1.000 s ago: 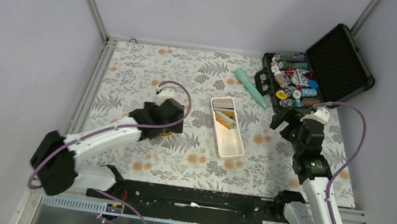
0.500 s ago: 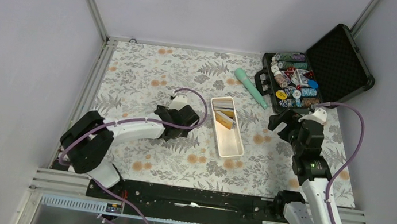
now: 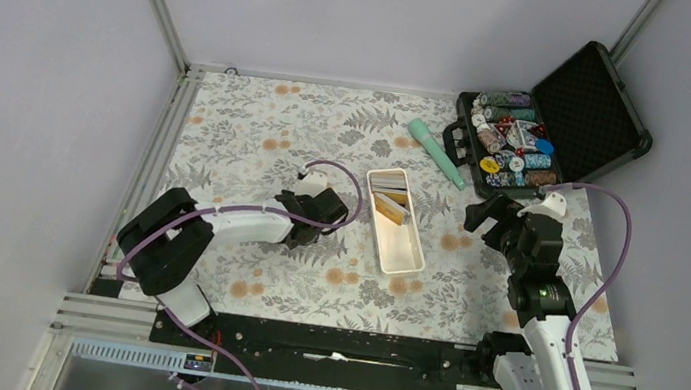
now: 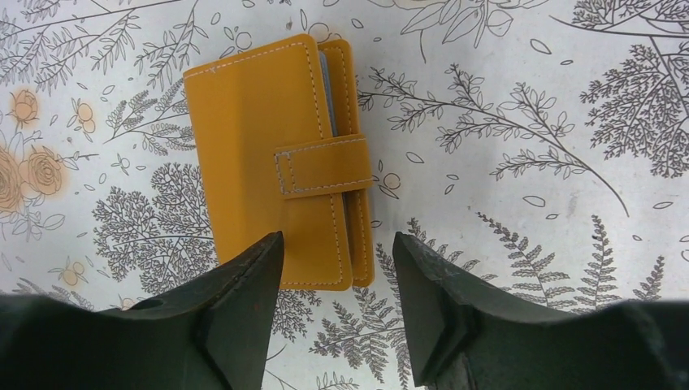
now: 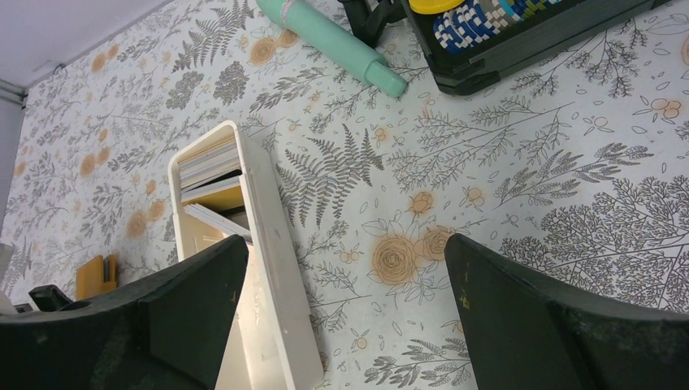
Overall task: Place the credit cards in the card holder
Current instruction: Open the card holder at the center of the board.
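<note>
While closed orange card holder (image 4: 268, 146) lies flat just ahead of left gripper (image 4: 337, 244), jaws sit half open, holder's near edge between them, nothing gripped yet. Right gripper (image 5: 345, 244) wide open, empty; credit cards (image 5: 210, 166) in white tray (image 5: 276, 268) ahead-left of it.

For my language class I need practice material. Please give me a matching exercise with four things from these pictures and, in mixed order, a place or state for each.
1 card holder
2 credit cards
3 black case
4 teal cylinder

a lying beside the case
b closed, tab across its cover
c in the white tray
d lid open, poker chips inside

Pairs: 1-b, 2-c, 3-d, 4-a
</note>
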You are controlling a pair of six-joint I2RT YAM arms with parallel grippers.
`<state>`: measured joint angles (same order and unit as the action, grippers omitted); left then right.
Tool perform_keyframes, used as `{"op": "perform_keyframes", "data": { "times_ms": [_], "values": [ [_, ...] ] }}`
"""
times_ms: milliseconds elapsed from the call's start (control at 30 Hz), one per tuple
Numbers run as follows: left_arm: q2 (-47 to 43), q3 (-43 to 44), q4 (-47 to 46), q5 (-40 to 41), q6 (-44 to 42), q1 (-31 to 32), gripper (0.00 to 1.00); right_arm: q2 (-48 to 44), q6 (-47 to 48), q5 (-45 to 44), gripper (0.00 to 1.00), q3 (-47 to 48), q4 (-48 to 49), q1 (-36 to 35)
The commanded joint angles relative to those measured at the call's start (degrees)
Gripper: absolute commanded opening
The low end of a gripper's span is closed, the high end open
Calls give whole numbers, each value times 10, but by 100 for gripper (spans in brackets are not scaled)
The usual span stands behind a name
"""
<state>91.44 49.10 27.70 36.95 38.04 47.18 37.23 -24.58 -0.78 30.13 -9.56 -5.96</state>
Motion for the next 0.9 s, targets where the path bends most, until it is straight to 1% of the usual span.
{"op": "perform_keyframes", "data": {
  "times_ms": [0,67,133,233,433,533,633,733,833,867],
  "values": [
    [15,-2,-20,16,5,0,53,-1,-2,21,100,4,17,1],
    [14,-4,-17,15,6,0,47,-1,-1,21,100,5,16,1],
    [9,-7,-15,17,7,0,44,-1,0,21,100,5,16,0],
    [1,-13,-14,22,5,0,35,1,0,21,100,6,16,1],
    [-19,-13,2,28,-1,0,10,3,0,22,100,8,17,1],
    [-43,-9,14,31,-9,1,0,5,1,23,100,8,16,1],
    [-74,-8,19,27,-23,1,0,7,5,25,100,9,16,0],
    [-110,-6,25,12,-37,1,0,14,12,51,100,11,18,1],
    [-144,-2,38,-9,-44,-3,0,34,19,140,100,11,50,1],
    [-154,-4,37,-28,-46,-14,0,45,17,170,100,13,58,0]
  ]
}}
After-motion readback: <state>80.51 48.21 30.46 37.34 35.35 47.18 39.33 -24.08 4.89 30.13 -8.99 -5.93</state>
